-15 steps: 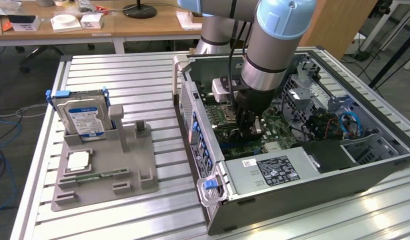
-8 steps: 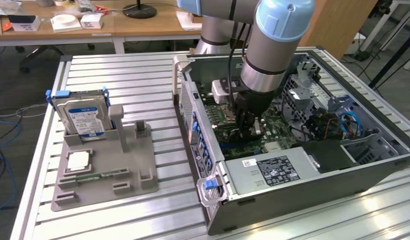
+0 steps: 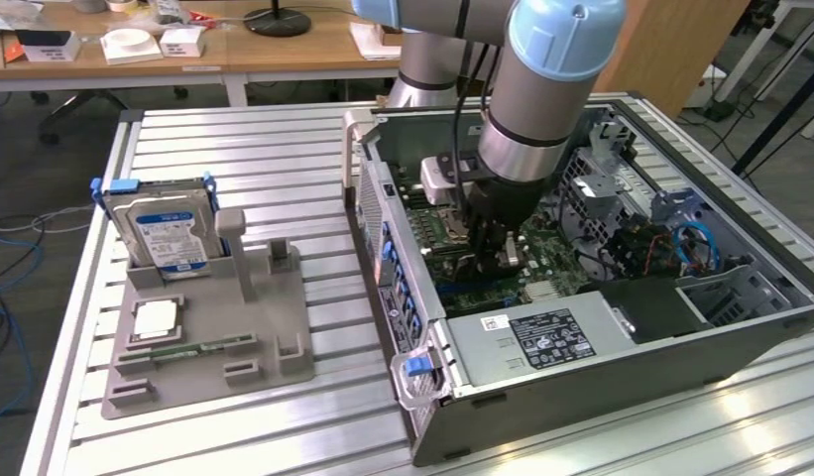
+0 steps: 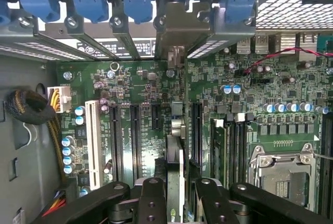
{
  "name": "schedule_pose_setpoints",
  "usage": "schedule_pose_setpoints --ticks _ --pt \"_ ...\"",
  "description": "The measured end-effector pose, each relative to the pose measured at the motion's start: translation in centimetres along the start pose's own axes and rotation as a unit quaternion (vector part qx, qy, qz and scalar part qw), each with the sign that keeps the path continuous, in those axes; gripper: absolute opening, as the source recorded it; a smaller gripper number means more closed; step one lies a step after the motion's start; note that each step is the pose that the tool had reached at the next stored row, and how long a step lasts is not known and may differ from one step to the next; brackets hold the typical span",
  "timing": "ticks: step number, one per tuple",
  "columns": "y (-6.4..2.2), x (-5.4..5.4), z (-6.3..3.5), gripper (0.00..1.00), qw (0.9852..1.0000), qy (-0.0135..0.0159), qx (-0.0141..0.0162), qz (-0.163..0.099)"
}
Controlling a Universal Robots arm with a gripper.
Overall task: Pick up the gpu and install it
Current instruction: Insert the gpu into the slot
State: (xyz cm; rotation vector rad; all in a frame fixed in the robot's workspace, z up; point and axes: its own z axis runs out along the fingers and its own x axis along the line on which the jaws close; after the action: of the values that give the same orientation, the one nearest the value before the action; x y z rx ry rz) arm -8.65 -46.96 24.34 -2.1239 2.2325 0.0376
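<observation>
Wrist view: I saw the gpu (image 4: 175, 174) edge-on, a thin card standing upright between the gripper (image 4: 176, 195) fingers (image 4: 152, 200), which were closed narrowly on its two faces. Its metal bracket end reached toward the rear slot openings, and the card sat over the green motherboard (image 4: 140, 104), among the long black expansion slots and beside a white slot (image 4: 93, 143). From the exterior view, I watched the arm (image 3: 539, 109) reach down into the open computer case (image 3: 592, 357), the gripper (image 3: 493, 260) low over the board. On the exterior view's left, a grey holder tray (image 3: 268, 332) carried the upright hard drive (image 3: 166, 230), well apart from the case.
</observation>
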Motion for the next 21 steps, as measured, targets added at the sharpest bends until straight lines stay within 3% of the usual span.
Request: schedule_pose_setpoints --ticks 6,21 --pt "-0.01 0.1 0.00 0.26 1.0000 0.0018 0.0001 0.000" --pt "0.10 0.2 1.08 0.26 1.0000 0.0021 0.0007 0.000"
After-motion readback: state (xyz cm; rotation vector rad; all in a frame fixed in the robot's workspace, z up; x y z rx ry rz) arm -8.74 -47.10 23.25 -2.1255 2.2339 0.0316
